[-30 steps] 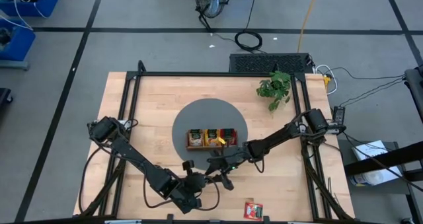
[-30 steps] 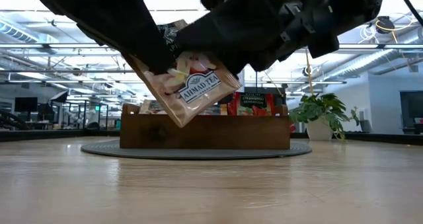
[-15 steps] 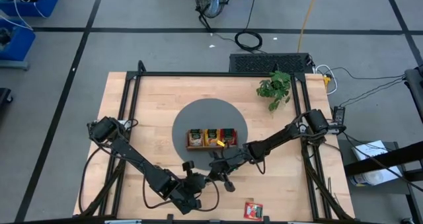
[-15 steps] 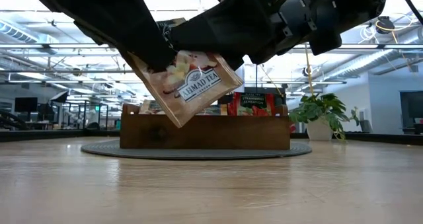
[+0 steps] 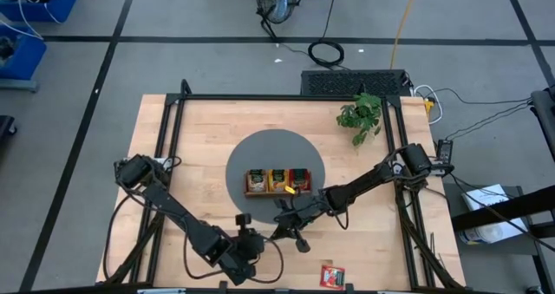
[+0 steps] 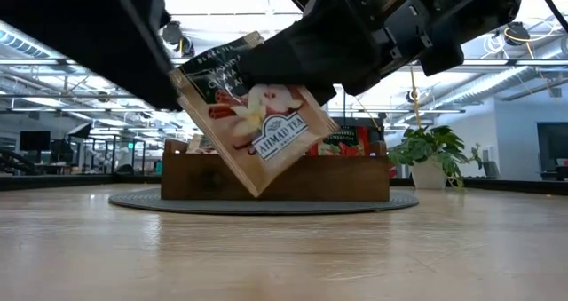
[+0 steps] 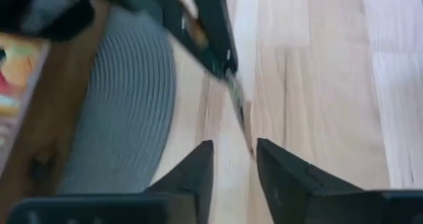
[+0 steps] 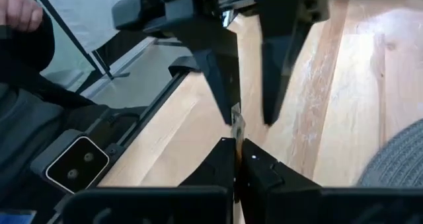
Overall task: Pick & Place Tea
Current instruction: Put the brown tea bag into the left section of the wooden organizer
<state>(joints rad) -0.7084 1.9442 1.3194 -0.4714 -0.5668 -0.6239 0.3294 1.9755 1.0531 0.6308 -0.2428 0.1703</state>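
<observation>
A tea-bag packet is seen hanging tilted above the near part of the wooden table, in front of the wooden three-compartment tray. "AHMAD TEA" can be read in white on its lower part; pale lettering on its dark top band is not legible. A pale flower and red fruit are pictured on its face. The packet is pinched edge-on between the closed fingers of the right gripper, as shown in the right wrist view. The left gripper is found just beside it with its fingers parted, the packet's thin edge lying in the gap without being clamped.

More packets are stood in the tray, which rests on a round grey mat; a red one bears white writing too small to read. Another red packet lies flat on the table at the near edge, to the right of the arms and well apart from the tray. A small potted plant stands at the far right corner.

Compared with a second ago, the packet has passed from the left gripper's grip to the right gripper's: the left fingers have been released, the right ones have been closed, and more of the packet's face is uncovered in the low view.
</observation>
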